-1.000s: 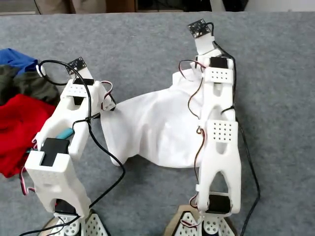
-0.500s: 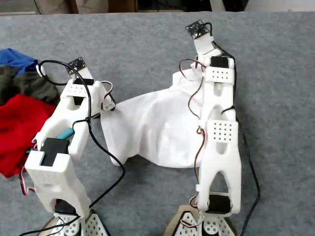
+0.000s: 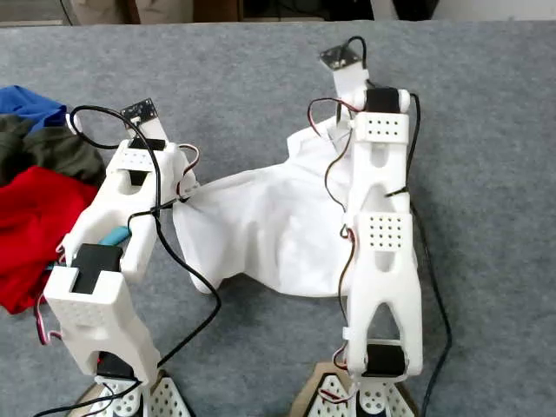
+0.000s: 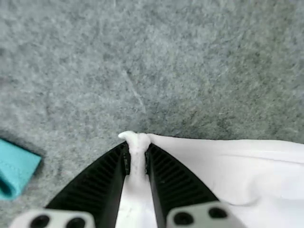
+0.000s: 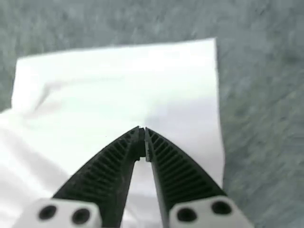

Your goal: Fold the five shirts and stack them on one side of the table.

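A white shirt (image 3: 269, 228) lies crumpled in the middle of the grey table. My left gripper (image 4: 137, 148) is shut on a pinched fold of the white shirt (image 4: 228, 166) at its left edge; in the high view that gripper (image 3: 184, 186) sits at the shirt's left corner. My right gripper (image 5: 143, 138) is shut over a flat white shirt (image 5: 118, 85) panel, and its tips press together on the cloth. From above, the right gripper (image 3: 337, 130) is empty over the shirt's flat far part.
A pile of other shirts lies at the table's left edge: a red one (image 3: 30, 226), a dark green one (image 3: 48, 152) and a blue one (image 3: 26, 100). A teal piece (image 4: 12, 173) lies beside the left gripper. Bare grey table (image 3: 486, 130) stretches to the right and far side.
The right arm has swung a little to the left, dragging the shirt's far corner with it. The left gripper has closed on the shirt's left edge.
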You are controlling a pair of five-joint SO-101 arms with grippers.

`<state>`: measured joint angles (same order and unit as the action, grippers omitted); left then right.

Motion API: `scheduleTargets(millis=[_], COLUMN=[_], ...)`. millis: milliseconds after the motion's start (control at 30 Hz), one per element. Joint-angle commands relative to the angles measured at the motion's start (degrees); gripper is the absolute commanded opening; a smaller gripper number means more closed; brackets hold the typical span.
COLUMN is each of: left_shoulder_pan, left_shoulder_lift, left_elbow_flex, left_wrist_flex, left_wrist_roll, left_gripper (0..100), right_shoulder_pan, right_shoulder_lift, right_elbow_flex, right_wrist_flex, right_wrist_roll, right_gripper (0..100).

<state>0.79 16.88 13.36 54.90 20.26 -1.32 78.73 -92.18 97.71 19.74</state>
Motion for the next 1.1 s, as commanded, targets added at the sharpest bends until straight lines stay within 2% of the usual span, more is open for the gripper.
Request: scheduleTargets(millis=[0, 167, 367, 533, 833, 1067], left_shoulder_pan=[-0.88, -0.97, -0.97, -1.05, -1.58, -1.67], left_shoulder_lift=[-0.31, -0.31, -0.31, -0.31, -0.31, -0.31], left_elbow_flex=[-2.29, -2.20, -2.55, -2.55, -2.55, -2.29], left_wrist_flex=[0.70, 0.79, 2.46, 2.99, 3.08, 3.25], left_wrist_roll=[-0.53, -0.62, -0.79, -0.88, -5.45, -5.80], left_gripper=[2, 2, 2, 2, 2, 2], right_shoulder_pan=[0.04, 1.80, 1.89, 4.62, 4.62, 5.23], right_shoulder_lift=[-6.99, -11.74, -15.87, -18.86, -38.46, -55.52], right_elbow_flex=[-1.63, 3.56, 22.73, 34.51, 60.79, 81.89], right_wrist_flex=[4.75, 4.75, 4.75, 4.75, 3.87, -7.91], right_wrist_roll=[-0.35, -0.44, -0.09, -0.18, 0.53, 0.70], right_gripper=[0.5, 0.5, 0.5, 0.5, 0.5, 0.5])
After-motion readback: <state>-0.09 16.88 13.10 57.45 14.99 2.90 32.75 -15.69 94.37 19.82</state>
